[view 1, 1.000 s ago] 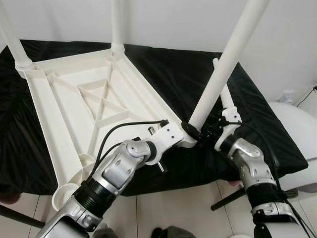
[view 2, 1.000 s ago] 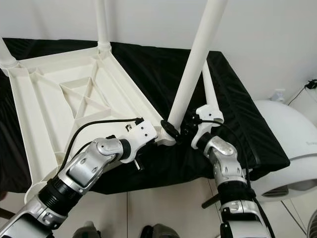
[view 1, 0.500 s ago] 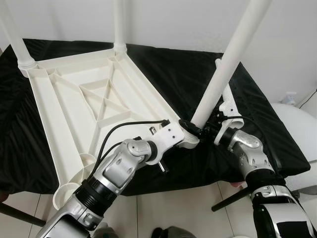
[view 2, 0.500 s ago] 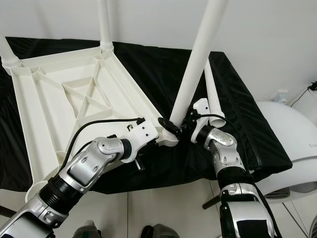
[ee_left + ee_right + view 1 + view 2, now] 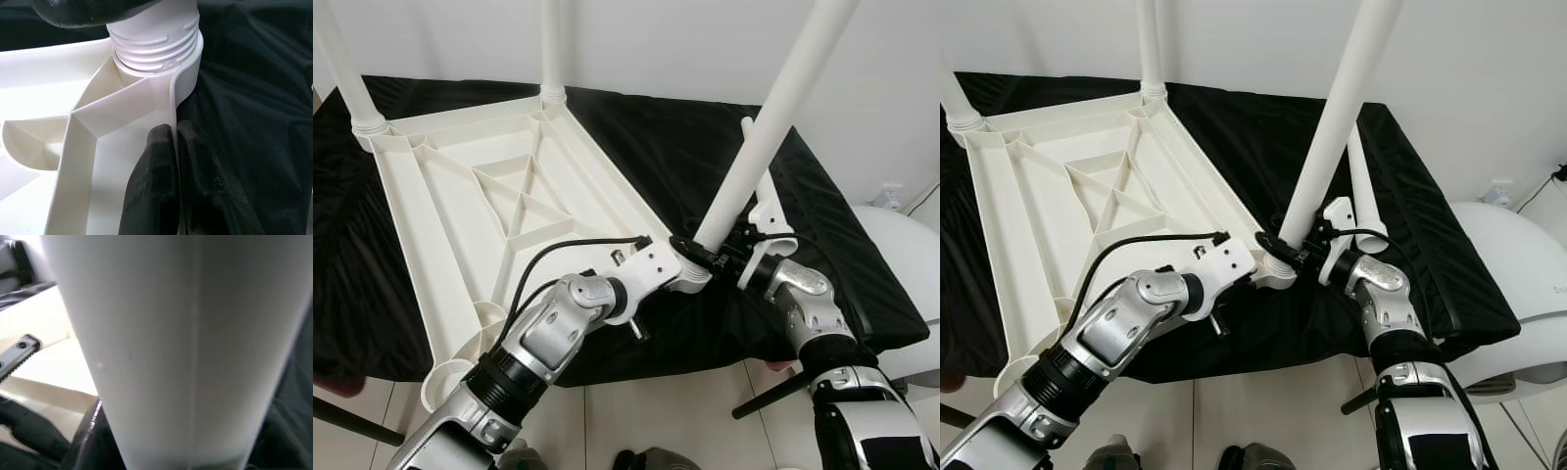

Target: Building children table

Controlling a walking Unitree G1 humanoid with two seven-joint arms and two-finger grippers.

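Observation:
The white plastic tabletop point(image 5: 460, 196) lies upside down on a black cloth. Two white legs point(image 5: 553, 49) point(image 5: 342, 69) stand in its far corners. A third white leg point(image 5: 773, 117) leans to the right, its threaded end point(image 5: 154, 39) sitting in the near right corner socket. My right gripper point(image 5: 705, 257) is shut on this leg just above the socket. My left gripper point(image 5: 175, 147) is shut on the tabletop's rim right beside that corner, one finger on each side of the wall. Another loose leg point(image 5: 1363, 186) lies on the cloth behind my right wrist.
The near left corner socket point(image 5: 445, 382) stands open at the cloth's edge. A white rounded object point(image 5: 901, 245) is on the floor at the right, with a dark rod point(image 5: 773, 392) below it. A white wall is close behind.
My right wrist has turned and drawn in closer around the leg's base. The leg stays tilted in the corner socket. The left gripper has kept its hold on the rim.

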